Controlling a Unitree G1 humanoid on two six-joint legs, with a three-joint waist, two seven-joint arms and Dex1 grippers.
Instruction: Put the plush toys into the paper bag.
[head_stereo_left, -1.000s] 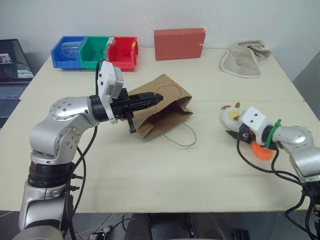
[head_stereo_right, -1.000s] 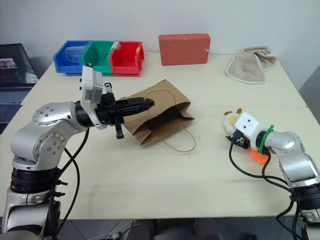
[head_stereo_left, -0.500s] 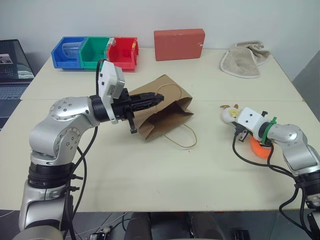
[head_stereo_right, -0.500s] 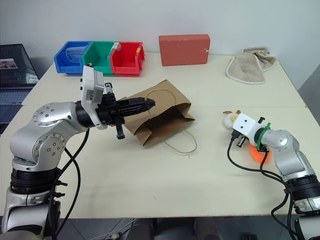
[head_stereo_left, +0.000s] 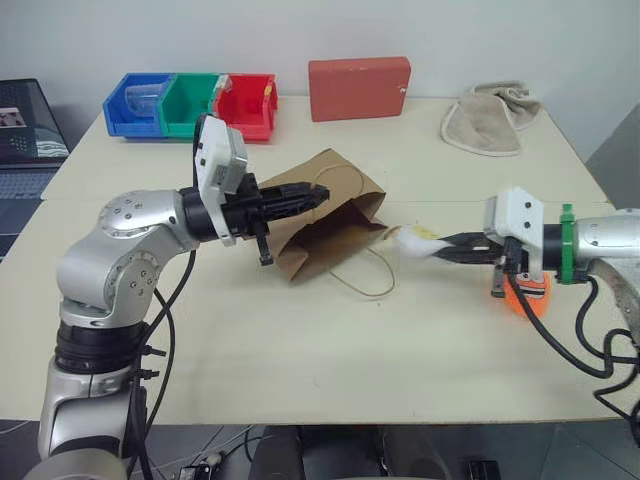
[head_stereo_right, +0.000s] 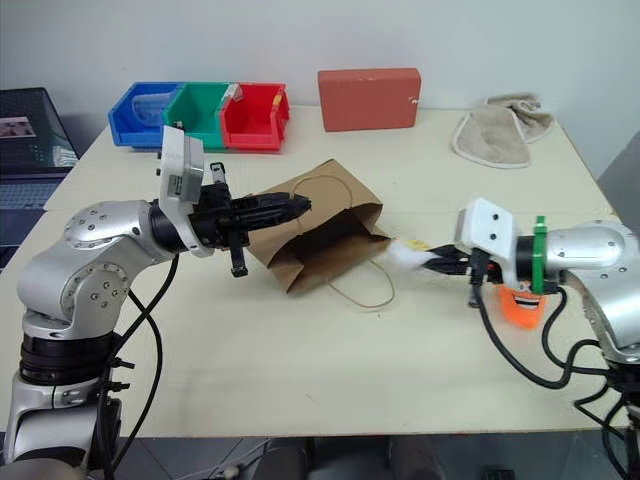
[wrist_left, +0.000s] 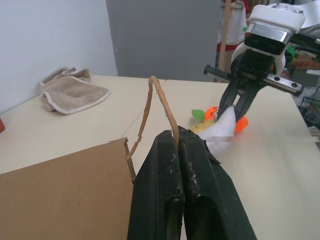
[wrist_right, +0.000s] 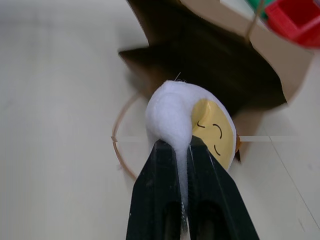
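The brown paper bag (head_stereo_left: 335, 215) lies on its side on the table, its dark mouth facing right. My left gripper (head_stereo_left: 318, 195) is shut on the bag's upper cord handle (wrist_left: 150, 105) and holds that edge up. My right gripper (head_stereo_left: 442, 246) is shut on the white egg plush toy (head_stereo_left: 415, 241) with the yellow centre (wrist_right: 212, 132). It holds the toy in the air just right of the bag's mouth. The orange carrot plush toy (head_stereo_right: 520, 306) lies on the table under my right wrist, partly hidden by it.
The bag's second cord handle (head_stereo_left: 368, 278) loops on the table in front of the mouth. A red box (head_stereo_left: 358, 88), three coloured bins (head_stereo_left: 190, 103) and a beige towel (head_stereo_left: 487, 122) line the far edge. A laptop (head_stereo_left: 25, 140) sits at far left.
My right gripper shut on the egg toy, lifted it off the table and carried it left towards the bag's mouth. The left arm and the bag stayed still.
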